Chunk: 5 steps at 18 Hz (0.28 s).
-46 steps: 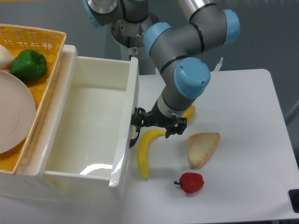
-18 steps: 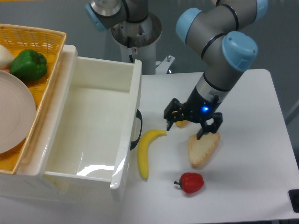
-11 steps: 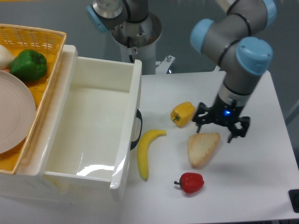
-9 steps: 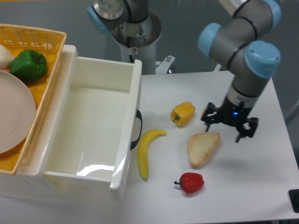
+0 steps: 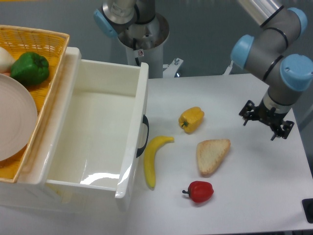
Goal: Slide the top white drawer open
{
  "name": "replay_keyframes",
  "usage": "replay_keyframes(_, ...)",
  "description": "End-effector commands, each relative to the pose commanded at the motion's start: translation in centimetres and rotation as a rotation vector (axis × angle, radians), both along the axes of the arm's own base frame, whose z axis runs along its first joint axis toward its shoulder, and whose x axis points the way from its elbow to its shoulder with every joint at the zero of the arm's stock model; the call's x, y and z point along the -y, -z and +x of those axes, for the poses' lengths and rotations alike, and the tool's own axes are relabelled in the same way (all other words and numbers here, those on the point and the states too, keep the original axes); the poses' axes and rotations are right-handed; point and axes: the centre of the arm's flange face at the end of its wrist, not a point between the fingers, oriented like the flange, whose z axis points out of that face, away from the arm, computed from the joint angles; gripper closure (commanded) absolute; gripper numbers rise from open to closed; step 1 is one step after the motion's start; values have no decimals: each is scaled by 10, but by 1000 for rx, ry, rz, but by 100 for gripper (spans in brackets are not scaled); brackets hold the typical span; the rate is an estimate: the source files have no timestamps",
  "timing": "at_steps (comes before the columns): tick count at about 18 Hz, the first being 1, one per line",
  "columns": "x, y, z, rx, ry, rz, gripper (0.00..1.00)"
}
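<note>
Drawer work looks finished: the top white drawer [image 5: 98, 132] stands pulled far out of its cabinet, its glossy interior bare and open to view, and every other place here is best read from it. Its black curved handle [image 5: 143, 135] sits on the front face with nothing touching it. The gripper [image 5: 264, 124] hangs well apart from that front, over the far right part of the table [image 5: 254, 196], its two fingers spread wide and holding nothing; I judge it sits there because the pull is done and the arm needs no hold on the handle. Just beside the drawer front lies a banana [image 5: 153, 159], with a yellow bell pepper [image 5: 191, 119], a slice of bread [image 5: 212, 155] and a red bell pepper [image 5: 199, 191] further out, all clear of the drawer's path. Behind the drawer's back edge, on top of the cabinet, a yellow basket [image 5: 36, 41] holds a green bell pepper [image 5: 30, 68] and a plate [image 5: 14, 117].
</note>
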Motion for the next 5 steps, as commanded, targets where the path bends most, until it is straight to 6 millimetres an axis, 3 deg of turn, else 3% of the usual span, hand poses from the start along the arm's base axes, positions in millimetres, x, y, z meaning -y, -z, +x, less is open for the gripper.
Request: replay_keyframes(5, 1, 13, -7, 14, -3, -2, 0)
